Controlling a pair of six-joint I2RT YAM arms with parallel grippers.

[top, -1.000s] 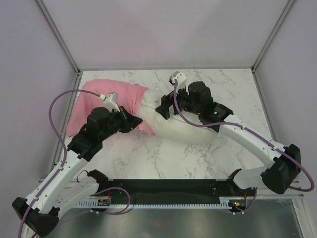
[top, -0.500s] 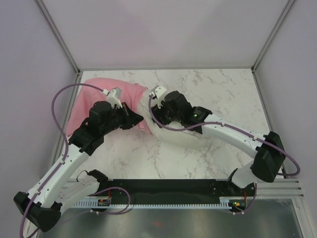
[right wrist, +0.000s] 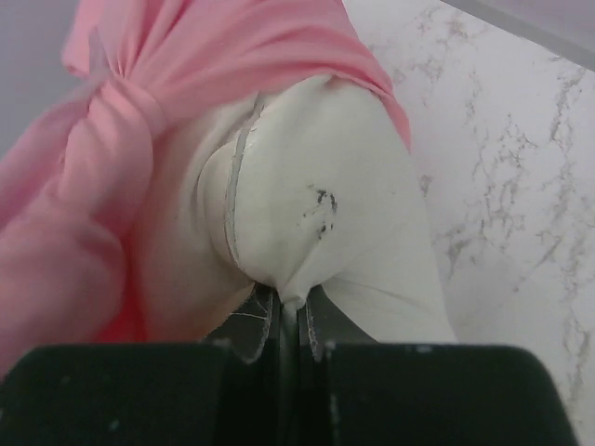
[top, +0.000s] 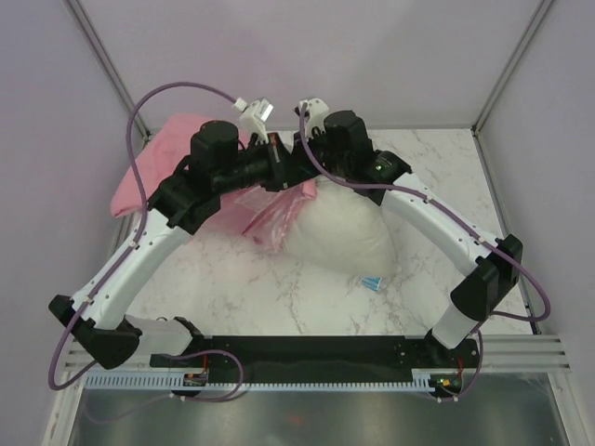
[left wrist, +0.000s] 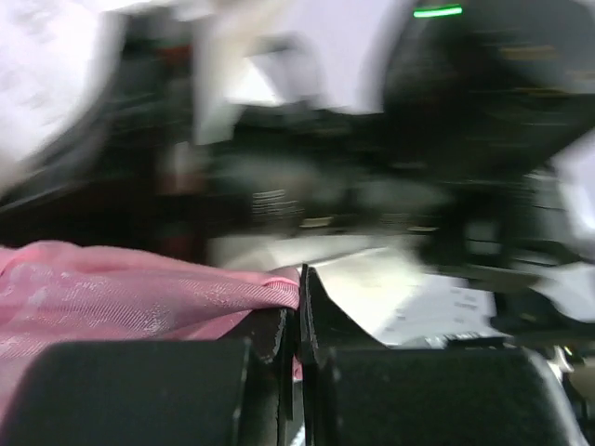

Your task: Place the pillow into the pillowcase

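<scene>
The white pillow (top: 344, 232) hangs lifted by one end, its small tag (top: 372, 283) low near the table. My right gripper (top: 299, 167) is shut on a pinch of the pillow's (right wrist: 307, 214) fabric, seen between the jaws of the right gripper (right wrist: 290, 302). The pink pillowcase (top: 265, 218) drapes around the pillow's upper left and trails off to the back left. My left gripper (top: 275, 165) is shut on the pillowcase's hem (left wrist: 232, 295), clamped at the tip of the left gripper (left wrist: 300, 279). The two grippers nearly touch. In the right wrist view the pillowcase (right wrist: 112, 139) wraps the pillow's far end.
The marble table (top: 437, 167) is bounded by grey walls and metal frame posts (top: 112, 74). Purple cables (top: 177, 91) loop above both arms. The left wrist view is blurred and filled by the right arm's dark body (left wrist: 483, 121).
Both arms have risen and swung toward the back of the table. The right gripper closed on the pillow and lifted it; the pillowcase came up with the left gripper.
</scene>
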